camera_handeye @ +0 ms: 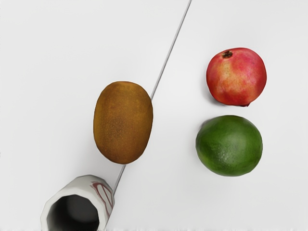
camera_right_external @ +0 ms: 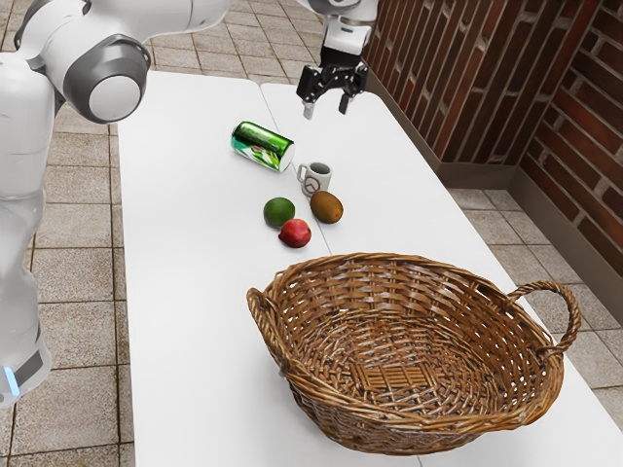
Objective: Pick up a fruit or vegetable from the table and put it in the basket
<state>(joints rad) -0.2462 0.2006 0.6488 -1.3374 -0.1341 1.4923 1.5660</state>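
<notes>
The end effector (camera_right_external: 326, 105) is positioned above the table (camera_right_external: 185, 292), with its fingertips directed downward. It is open: the two fingers are set apart, with a clear gap between them.

Three candidate items are located on the table surface, lower than the end effector and outside the basket (camera_right_external: 409, 261). The kiwi (camera_handeye: 123, 122) is placed just beside the mug (camera_handeye: 105, 202). The lime (camera_handeye: 229, 145) and the pomegranate (camera_handeye: 236, 76) are placed side by side, apart from the kiwi. In the exterior view, of these three fruits, the pomegranate is seen nearest the basket.

The mug is white, bears a red marking and is stood upright below the end effector, with its opening faced upward. In the exterior view, its handle is turned toward the exterior view's left. The seam (camera_handeye: 169, 55) of the table is partly covered by the kiwi and the mug; the lime and the pomegranate are both located on one side of it.

A green drink can (camera_right_external: 261, 145) is laid on its side on the table, lower than the end effector and toward the exterior view's left from it.

The wicker basket is stood on the table well apart from the end effector, past the fruits. It is fitted with two looped handles at opposite ends, and its open top is faced upward.
</notes>
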